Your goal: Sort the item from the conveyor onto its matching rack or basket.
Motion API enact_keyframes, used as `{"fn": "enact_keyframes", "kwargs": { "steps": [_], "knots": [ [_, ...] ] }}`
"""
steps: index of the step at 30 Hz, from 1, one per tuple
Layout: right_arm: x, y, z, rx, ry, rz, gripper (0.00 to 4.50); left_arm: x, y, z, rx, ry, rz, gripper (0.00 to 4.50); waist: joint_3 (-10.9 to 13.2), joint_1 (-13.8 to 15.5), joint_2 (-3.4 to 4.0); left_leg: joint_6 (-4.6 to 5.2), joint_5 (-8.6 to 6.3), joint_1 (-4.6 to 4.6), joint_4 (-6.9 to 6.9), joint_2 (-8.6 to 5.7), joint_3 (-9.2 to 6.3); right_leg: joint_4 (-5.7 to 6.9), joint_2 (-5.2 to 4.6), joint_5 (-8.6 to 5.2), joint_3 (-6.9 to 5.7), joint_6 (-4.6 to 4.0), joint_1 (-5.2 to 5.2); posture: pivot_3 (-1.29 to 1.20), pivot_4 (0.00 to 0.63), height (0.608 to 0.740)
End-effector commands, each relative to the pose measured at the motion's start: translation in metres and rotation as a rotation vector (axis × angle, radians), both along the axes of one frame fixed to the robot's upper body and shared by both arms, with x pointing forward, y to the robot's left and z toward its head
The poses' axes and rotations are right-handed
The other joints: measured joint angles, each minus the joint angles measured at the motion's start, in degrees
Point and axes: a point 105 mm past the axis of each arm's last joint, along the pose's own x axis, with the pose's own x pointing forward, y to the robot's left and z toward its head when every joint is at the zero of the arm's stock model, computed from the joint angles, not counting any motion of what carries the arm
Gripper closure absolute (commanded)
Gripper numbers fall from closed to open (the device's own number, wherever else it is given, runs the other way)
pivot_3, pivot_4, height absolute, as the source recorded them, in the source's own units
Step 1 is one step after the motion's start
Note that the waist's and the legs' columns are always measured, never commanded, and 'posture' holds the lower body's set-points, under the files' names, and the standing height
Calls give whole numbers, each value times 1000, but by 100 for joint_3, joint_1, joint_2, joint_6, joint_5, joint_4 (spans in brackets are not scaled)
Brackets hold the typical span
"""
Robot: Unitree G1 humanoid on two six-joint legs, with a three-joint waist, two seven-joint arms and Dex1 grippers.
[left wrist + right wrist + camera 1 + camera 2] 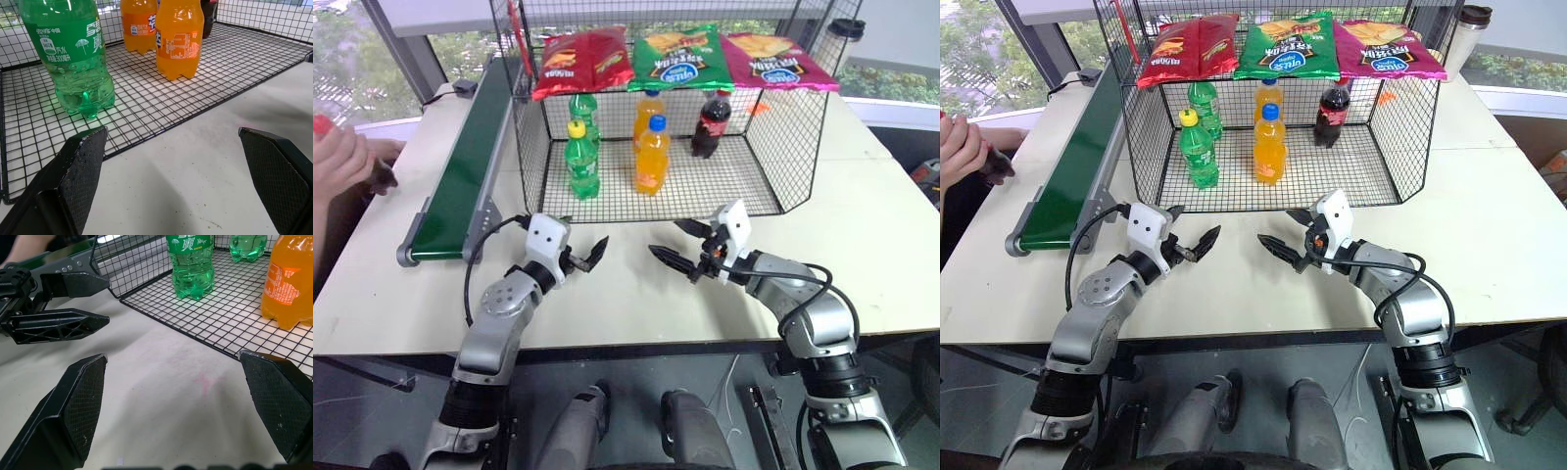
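Dark green conveyor [470, 166] just left of black wire cage [793, 147]; both on table.

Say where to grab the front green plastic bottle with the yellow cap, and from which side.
Grip the green plastic bottle with the yellow cap around its labelled middle, coming level through the open front of the black wire-mesh cage. It stands upright, round, with free space on both sides.

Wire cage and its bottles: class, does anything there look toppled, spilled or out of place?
Nothing stands out. In the wire cage, the green bottles, orange bottles and cola bottle all stand upright on the grid floor, and three crisp bags lie along its top edge. No spill shows.
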Motion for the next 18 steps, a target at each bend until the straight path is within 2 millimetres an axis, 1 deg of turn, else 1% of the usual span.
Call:
{"fn": "enact_keyframes", "kwargs": {
  "steps": [1, 18],
  "knots": [
    [-3, 6, 21, 13, -74, 31, 56, -4, 0, 14, -20, -62, -13, 0, 0, 1, 0, 0, 0, 0, 0, 0, 0, 0, 0, 0, 0, 0, 0, 0, 150, 738],
    [-4, 6, 20, 11, -72, 37, 56, -3, 1, 11, 3, -51, 3, 0, 0, 1, 0, 0, 0, 0, 0, 0, 0, -1, 0, 0, 0, 0, 0, 0, 150, 738]
  ]
}}
